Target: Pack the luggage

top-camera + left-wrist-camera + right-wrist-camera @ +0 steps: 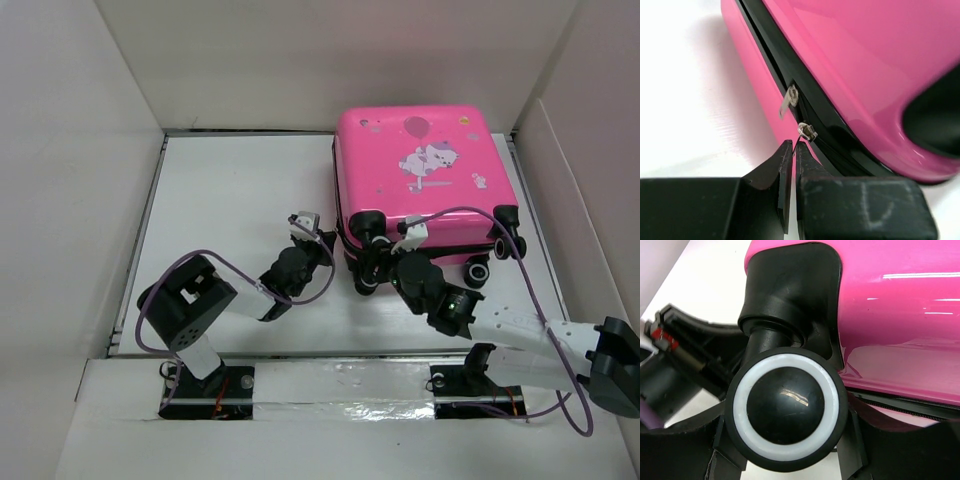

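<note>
The pink luggage [420,170] lies flat and closed at the table's back right, its wheels toward me. My left gripper [332,243] is at its near left corner. In the left wrist view the left gripper [794,146] is shut on the thin tab of a metal zipper pull [807,131] on the black zip line. A second zipper pull [789,97] hangs just beyond it. My right gripper [372,272] is at a front wheel. In the right wrist view a black and white wheel [787,410] sits between the fingers [855,440], which close on its sides.
The white table [230,200] is boxed in by white walls on the left, back and right. Another wheel [478,270] sticks out near the right arm. Purple cables loop over both arms. The left arm's wrist [670,345] shows just left of the wheel.
</note>
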You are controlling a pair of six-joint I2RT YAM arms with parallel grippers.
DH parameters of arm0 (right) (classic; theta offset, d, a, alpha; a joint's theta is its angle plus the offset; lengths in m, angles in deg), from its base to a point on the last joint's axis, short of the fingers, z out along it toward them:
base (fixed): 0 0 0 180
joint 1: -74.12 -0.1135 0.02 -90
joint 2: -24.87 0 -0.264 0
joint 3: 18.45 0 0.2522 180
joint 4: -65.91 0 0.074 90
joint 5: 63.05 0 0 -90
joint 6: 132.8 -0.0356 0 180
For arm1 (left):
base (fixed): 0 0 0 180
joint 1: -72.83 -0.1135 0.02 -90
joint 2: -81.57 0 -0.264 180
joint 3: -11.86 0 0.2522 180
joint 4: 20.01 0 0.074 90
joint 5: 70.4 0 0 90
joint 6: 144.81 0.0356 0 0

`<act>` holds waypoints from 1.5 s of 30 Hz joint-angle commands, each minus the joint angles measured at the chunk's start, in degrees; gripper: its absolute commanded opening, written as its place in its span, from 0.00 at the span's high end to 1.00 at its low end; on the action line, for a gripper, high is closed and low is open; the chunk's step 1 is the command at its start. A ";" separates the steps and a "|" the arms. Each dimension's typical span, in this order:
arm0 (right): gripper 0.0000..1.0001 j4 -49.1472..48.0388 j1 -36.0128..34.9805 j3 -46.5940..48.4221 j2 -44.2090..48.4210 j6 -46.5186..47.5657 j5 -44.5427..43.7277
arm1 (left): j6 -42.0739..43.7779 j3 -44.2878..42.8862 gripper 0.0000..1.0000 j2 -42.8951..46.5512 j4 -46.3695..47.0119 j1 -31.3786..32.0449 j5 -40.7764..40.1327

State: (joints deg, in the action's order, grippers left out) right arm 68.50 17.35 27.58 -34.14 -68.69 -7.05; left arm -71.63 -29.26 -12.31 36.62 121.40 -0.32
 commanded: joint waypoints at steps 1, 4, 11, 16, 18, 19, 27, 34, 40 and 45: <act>1.00 -2.43 -1.32 -1.50 4.24 -0.30 -1.87 | 2.93 -1.20 1.00 0.81 -0.78 -6.56 -8.30; 1.00 -2.27 -2.64 -1.77 4.51 0.05 -0.37 | 4.07 -4.98 1.00 -0.94 -1.30 -8.14 -6.37; 1.00 -2.53 -5.54 -0.55 2.85 0.31 3.05 | 3.29 -11.50 1.00 -4.03 -6.31 -11.49 -1.26; 1.00 -4.37 -9.84 2.00 -0.67 1.54 3.24 | -5.40 -7.72 0.67 0.19 -8.41 -14.64 0.31; 1.00 -4.38 -11.42 2.97 -1.46 2.24 2.97 | -8.74 -6.84 0.45 3.43 -14.04 -16.23 0.67; 1.00 -4.55 -12.82 3.84 -2.34 2.51 2.97 | -11.54 -5.97 0.26 4.93 -15.10 -17.36 1.11; 1.00 -8.50 -17.84 10.35 -10.95 5.14 5.78 | -21.06 3.09 0.10 34.26 -30.65 -17.90 1.72; 0.69 -8.34 -20.83 18.79 -17.64 8.75 6.41 | -24.40 5.91 0.04 58.80 -45.50 -17.38 1.74; 0.00 4.28 -20.83 21.68 -9.14 12.52 5.09 | -25.37 2.49 0.03 71.37 -54.74 -16.85 4.70; 0.00 11.00 -20.83 19.42 3.95 13.75 -0.79 | -23.27 -1.63 0.02 72.53 -57.20 -16.85 9.19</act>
State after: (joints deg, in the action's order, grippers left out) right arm 76.25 -2.89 45.96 -37.81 -57.19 -4.93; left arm -96.15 -26.22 59.60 -18.48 104.27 5.01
